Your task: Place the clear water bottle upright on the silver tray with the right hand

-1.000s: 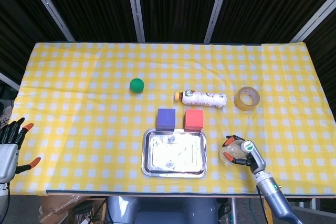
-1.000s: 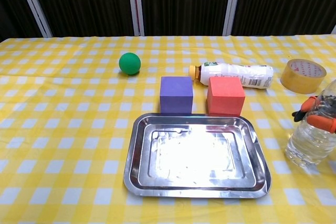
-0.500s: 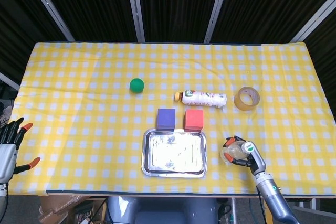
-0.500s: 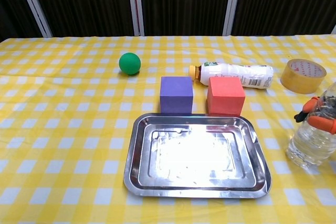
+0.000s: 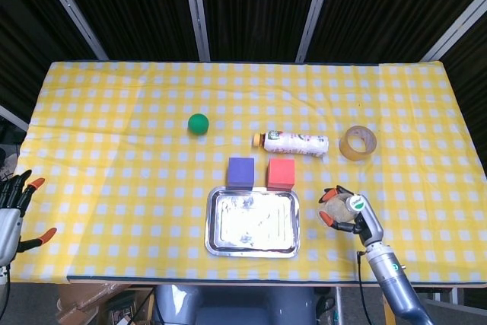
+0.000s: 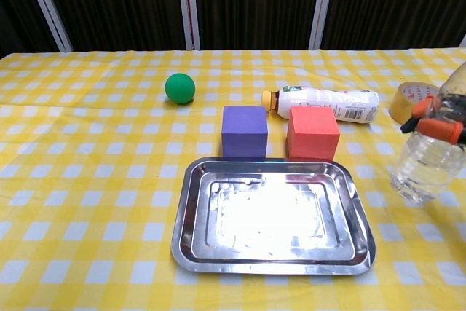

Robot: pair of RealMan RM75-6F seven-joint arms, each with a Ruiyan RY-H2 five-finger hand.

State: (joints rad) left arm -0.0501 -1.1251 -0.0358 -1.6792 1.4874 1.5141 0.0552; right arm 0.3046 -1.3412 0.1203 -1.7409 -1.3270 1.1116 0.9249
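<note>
The clear water bottle (image 6: 422,169) stands upright in the grip of my right hand (image 6: 435,123), lifted off the cloth just right of the silver tray (image 6: 189,216). From the head view the bottle (image 5: 338,207) shows its white cap, with my right hand (image 5: 351,215) wrapped around it from the right, beside the tray (image 5: 212,226). The tray holds nothing. My left hand (image 5: 14,207) hangs at the table's left edge, fingers spread, holding nothing.
Behind the tray sit a purple cube (image 6: 245,131) and a red cube (image 6: 312,133). A white drink bottle (image 6: 324,102) lies on its side further back, with a green ball (image 6: 180,87) to the left and a tape roll (image 6: 411,104) to the right.
My right hand has raised the clear bottle and carried it slightly left toward the tray. The left hand has barely moved.
</note>
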